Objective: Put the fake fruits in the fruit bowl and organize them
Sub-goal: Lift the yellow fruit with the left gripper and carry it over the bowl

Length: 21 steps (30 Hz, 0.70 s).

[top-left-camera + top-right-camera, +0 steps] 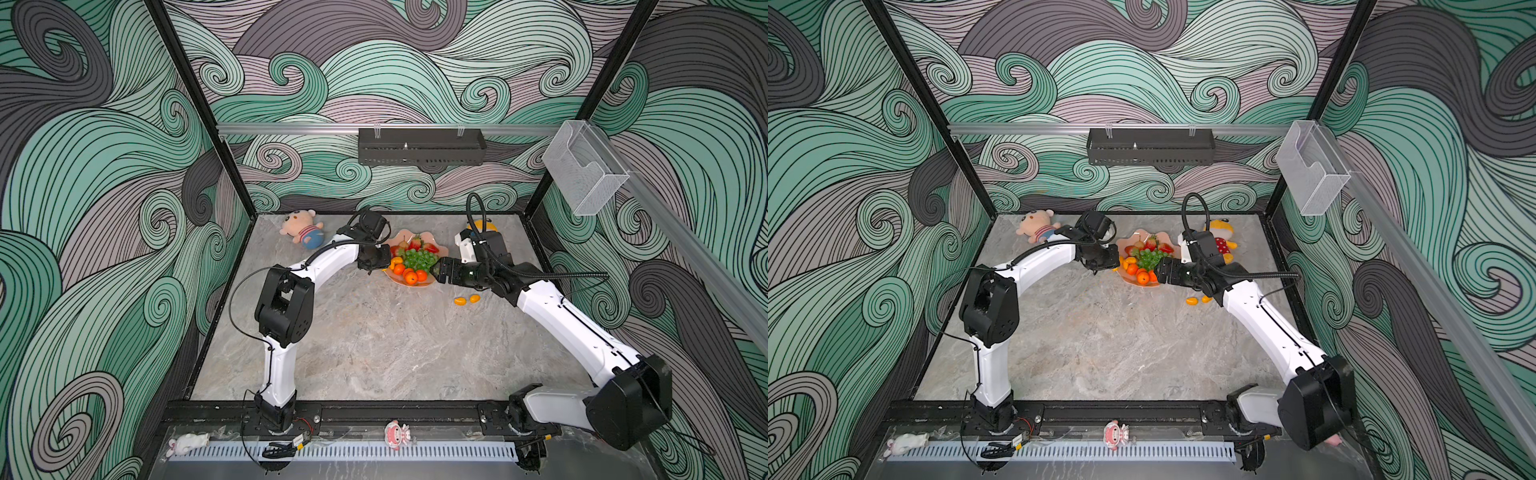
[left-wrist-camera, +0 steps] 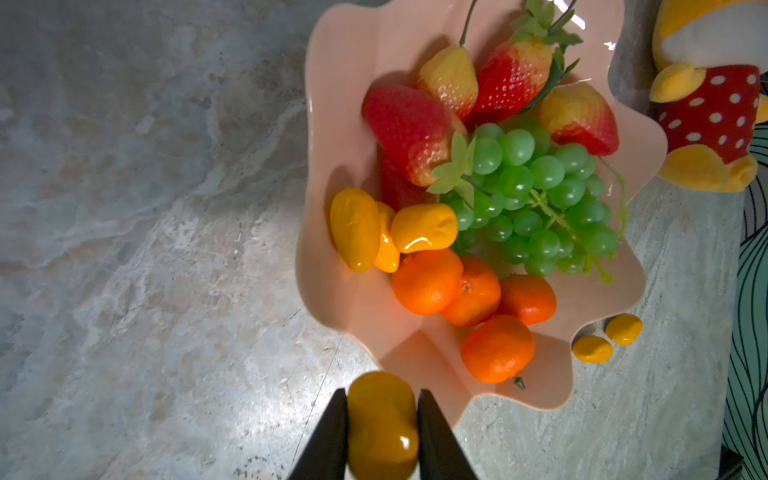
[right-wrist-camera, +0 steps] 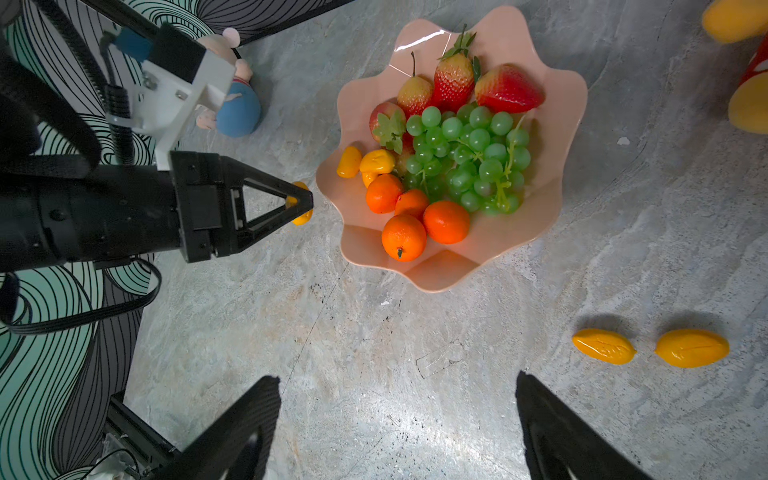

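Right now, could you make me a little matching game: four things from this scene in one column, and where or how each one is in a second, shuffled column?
Column one
1. left pincer
2. right pincer
3. grape bunch
4. two loose kumquats

Column two
A. lying on the table, outside the fruit bowl
B. open, holding nothing
C. inside the fruit bowl
D. shut on a kumquat

Pairs: 1-D, 2-B, 3-C, 4-A
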### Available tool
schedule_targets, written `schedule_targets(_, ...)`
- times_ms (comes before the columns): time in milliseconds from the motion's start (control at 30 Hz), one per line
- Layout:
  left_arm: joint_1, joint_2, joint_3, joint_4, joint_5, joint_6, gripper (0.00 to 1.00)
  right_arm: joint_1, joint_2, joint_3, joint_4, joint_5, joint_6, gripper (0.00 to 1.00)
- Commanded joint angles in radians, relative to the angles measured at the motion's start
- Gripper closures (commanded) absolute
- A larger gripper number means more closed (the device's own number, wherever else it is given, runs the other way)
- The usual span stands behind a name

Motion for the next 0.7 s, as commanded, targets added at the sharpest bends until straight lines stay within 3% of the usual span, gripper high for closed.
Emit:
schedule_targets(0, -0.007, 0.037, 0.059, 0.0, 0.011, 0.025, 0.72, -0.01, -0.022, -0.013, 0.016, -0.014, -0.013, 0.11)
schedule_targets(400, -0.008, 0.133, 0.135, -0.013, -0.015, 0.039, 0.72, -0.029, -0.039, -0.019, -0.007, -0.014, -0.015, 0.11)
schedule_targets(667, -0.007, 0.138, 0.146, -0.017, -0.04, 0.038, 0.63, -0.032, -0.061, -0.02, -0.021, -0.006, -0.013, 0.11)
